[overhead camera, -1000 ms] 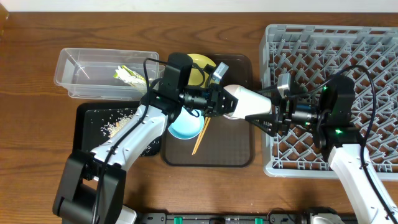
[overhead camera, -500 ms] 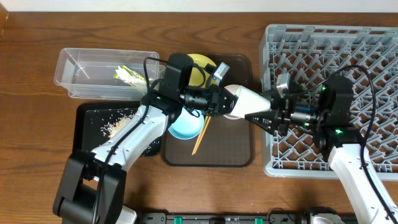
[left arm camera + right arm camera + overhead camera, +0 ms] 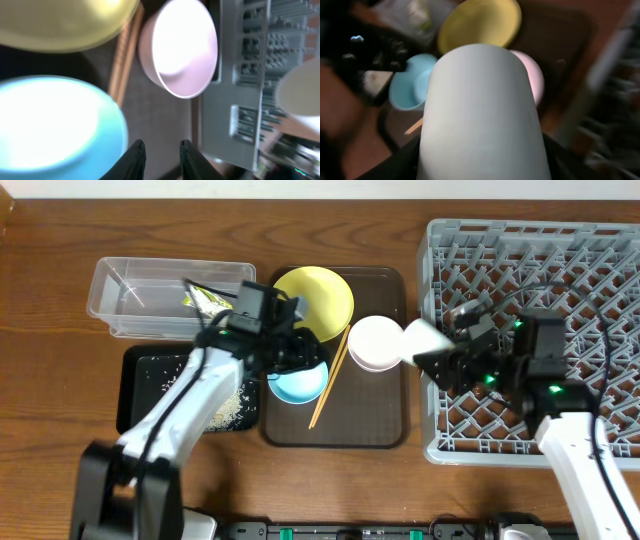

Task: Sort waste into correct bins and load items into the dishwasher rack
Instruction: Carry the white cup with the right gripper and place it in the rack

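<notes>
L arm stretched fwd, left gripper [image 3: 160,147] narrowly apart, R arm angled inward, right gripper [image 3: 443,358] clamped (on cup [image 3: 422,335])

Right wrist cam has the cup [image 3: 482,115] filling its middle, so the right gripper [image 3: 437,350] fingers are hidden behind it there, and the rack [image 3: 617,87] is just a smear. The left wrist view is soft all over: the top edge chops the yellow plate [image 3: 60,22] and the blue bowl [image 3: 55,125] runs off left and bottom. From overhead, the left arm [image 3: 200,395] covers part of the bowl and the rice [image 3: 234,406].

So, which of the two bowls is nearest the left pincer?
The light blue bowl: the left pincer hangs beside its rim; the pink bowl lies farther off.
</notes>
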Available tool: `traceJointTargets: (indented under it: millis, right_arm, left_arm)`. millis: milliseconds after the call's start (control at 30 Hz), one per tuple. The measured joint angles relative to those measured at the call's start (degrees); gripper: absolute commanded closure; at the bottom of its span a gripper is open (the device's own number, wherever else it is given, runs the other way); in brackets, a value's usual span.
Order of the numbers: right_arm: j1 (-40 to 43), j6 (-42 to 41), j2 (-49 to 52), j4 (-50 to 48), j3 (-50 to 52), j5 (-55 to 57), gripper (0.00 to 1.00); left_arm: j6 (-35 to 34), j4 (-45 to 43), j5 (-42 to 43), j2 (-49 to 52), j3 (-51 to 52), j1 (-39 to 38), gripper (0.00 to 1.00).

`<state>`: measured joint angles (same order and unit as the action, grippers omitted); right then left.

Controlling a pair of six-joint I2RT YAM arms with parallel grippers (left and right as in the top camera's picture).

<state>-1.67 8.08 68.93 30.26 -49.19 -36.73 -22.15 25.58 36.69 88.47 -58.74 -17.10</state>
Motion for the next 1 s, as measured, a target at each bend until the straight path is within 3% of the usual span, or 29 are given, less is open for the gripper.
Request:
traceJointTargets:
  millis: [133,267,467,700,1000]
  right_arm:
    - [1.55,-0.94,-1.01,11.72,-10.16,9.35,0.77]
    - [2.73,-3.72,-1.88,21.22,-16.81,21.16,0.80]
    - [6.58,-8.31,-1.42,30.38,-18.69,34.27,0.81]
    - [11.30,-11.06,4.96,35.32,-18.73,39.58,0.82]
    - [11.82,-13.14,13.51,31.95,-18.73,40.48,0.83]
  left_arm:
    - [2.10,2.23,-6.91,-7.96,-0.04,0.24,0.73]
    - [2.99,4.15,-13.53,-13.09,-0.04,0.24,0.73]
    - [3.17,6.03,-19.12,-14.51,-0.04,0.24,0.71]
    - [3.39,6.43,-20.79,-14.08,-0.04,0.24,0.70]
    - [3.85,6.67,-21.57,-13.62,-0.04,0.24,0.70]
